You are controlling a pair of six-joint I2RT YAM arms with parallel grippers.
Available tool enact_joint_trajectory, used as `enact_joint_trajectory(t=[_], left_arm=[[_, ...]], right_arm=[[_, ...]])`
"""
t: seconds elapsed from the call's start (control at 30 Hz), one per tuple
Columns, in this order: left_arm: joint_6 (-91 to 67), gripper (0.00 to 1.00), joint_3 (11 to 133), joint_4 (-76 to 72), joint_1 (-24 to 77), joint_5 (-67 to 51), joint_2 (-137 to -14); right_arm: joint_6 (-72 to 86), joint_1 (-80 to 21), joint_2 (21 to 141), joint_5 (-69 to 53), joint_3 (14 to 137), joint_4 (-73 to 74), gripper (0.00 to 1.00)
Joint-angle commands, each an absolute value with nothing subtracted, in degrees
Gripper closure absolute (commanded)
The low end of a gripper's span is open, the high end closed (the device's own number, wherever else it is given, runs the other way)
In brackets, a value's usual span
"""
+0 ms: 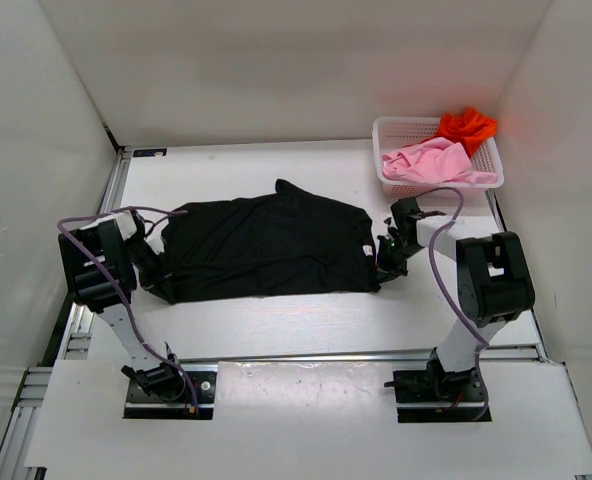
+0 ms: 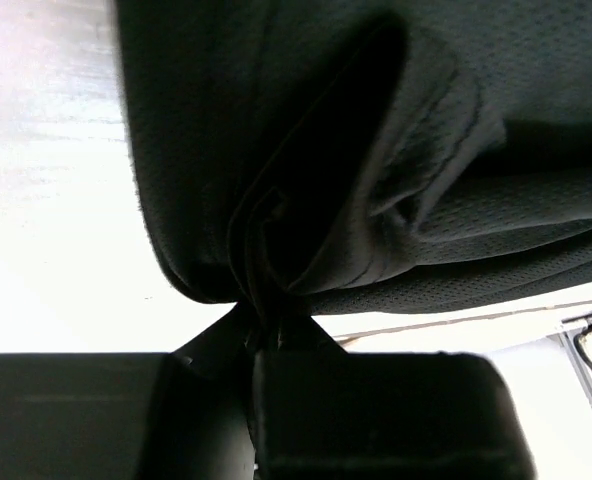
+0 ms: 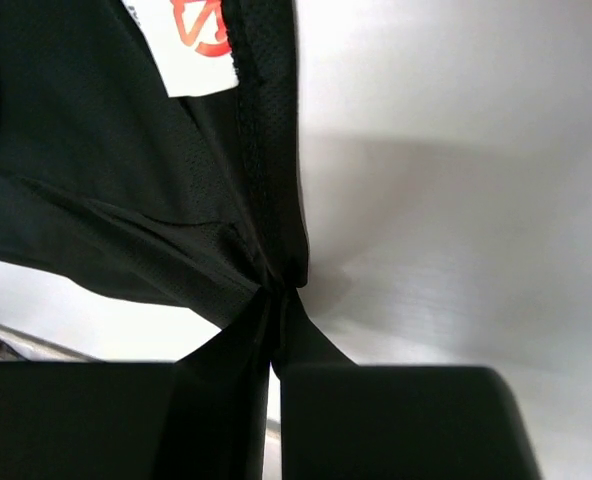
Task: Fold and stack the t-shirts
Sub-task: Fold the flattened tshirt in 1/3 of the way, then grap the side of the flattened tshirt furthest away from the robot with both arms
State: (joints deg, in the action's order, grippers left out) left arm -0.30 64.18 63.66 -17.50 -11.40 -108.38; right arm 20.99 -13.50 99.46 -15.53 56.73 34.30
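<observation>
Top view: a black t-shirt (image 1: 266, 250), soft and matte, lies spread out and wrinkled on the smooth white table (image 1: 276, 325) betw. the two arms. One corner peaks at its far edge. The left gripper (image 1: 161, 278) sits at the shirt's left edge and the right gripper (image 1: 384, 262) at its right edge. Beyond the right gripper, a white plastic mesh basket (image 1: 379, 140) holds a crumpled light pink t-shirt (image 1: 431, 160), w/ a bright orange-red t-shirt (image 1: 466, 125) bunched at the far rim.

Left wrist view: fingers pressed together, pinching a doubled hem of fine-pored black knit. Thick folds bulge just ahead of the tips.

Right wrist view: fingers clamped on a gathered black edge. A stitched hem runs straight ahead of the tips, w/ a white label (image 3: 191, 45) printed in red to its left.
</observation>
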Motion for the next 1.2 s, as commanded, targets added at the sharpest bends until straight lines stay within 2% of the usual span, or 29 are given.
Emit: enact_joint_trajectory(t=[0.0,0.17,0.3,0.37,0.4,0.43,0.47,0.53,0.57,0.67,0.73,0.87,0.93,1.03,1.1,1.17], left_arm=[[0.0,0.90,62.6,64.2,-17.4,-10.3,-104.4],[0.0,0.90,57.0,68.0,-17.4,1.7,-95.1],[0.0,0.90,54.8,70.9,-17.4,3.3,-92.8],[0.0,0.74,53.2,72.6,-17.4,3.3,-92.2],[0.0,0.67,52.7,72.6,-17.4,3.3,-92.2],[0.0,0.58,52.1,73.5,-17.4,3.3,-91.6],[0.0,0.31,51.3,74.0,-17.4,3.3,-91.1],[0.0,0.00,51.9,74.0,-17.4,3.3,-90.3],[0.0,0.00,53.1,74.0,-17.4,3.3,-89.7],[0.0,0.00,62.5,71.9,-17.4,1.8,-89.7],[0.0,0.00,68.4,70.0,-17.4,-4.1,-90.5],[0.0,0.00,77.8,61.1,-16.2,-15.1,-95.5],[0.0,0.00,81.6,56.5,-15.6,-19.7,-98.3],[0.0,0.00,85.3,51.8,-14.0,-17.8,-104.3],[0.0,0.05,89.2,51.8,-13.5,-17.2,-109.4],[0.0,0.11,90.9,51.2,-12.9,-16.7,-111.8]], right_arm=[[22.8,-13.3,93.8,-14.9,52.9,39.6,1.00],[28.0,-13.3,81.2,-12.6,44.2,48.9,1.00],[30.8,-14.0,75.9,-12.6,40.7,53.1,1.00],[31.3,-14.7,75.2,-11.9,39.9,54.9,0.96],[31.3,-15.2,74.5,-11.9,39.9,55.5,0.90],[31.8,-15.2,74.5,-11.9,39.1,55.5,0.79],[31.8,-15.2,73.7,-11.9,39.1,56.1,0.57],[31.2,-15.2,73.0,-10.5,41.2,56.1,0.47],[30.4,-15.9,73.0,-9.8,43.0,56.6,0.42],[27.6,-19.7,77.1,-6.1,55.9,57.1,0.37],[23.3,-22.6,81.5,-4.0,64.6,57.1,0.34],[18.1,-29.1,100.0,0.4,92.2,57.7,0.32],[18.1,-29.7,106.6,2.0,100.9,57.7,0.32],[20.8,-30.4,119.9,0.4,117.4,56.3,0.32],[23.5,-30.4,128.2,-1.9,125.7,54.2,0.32],[26.3,-30.4,133.6,-3.5,127.8,49.5,0.31]])
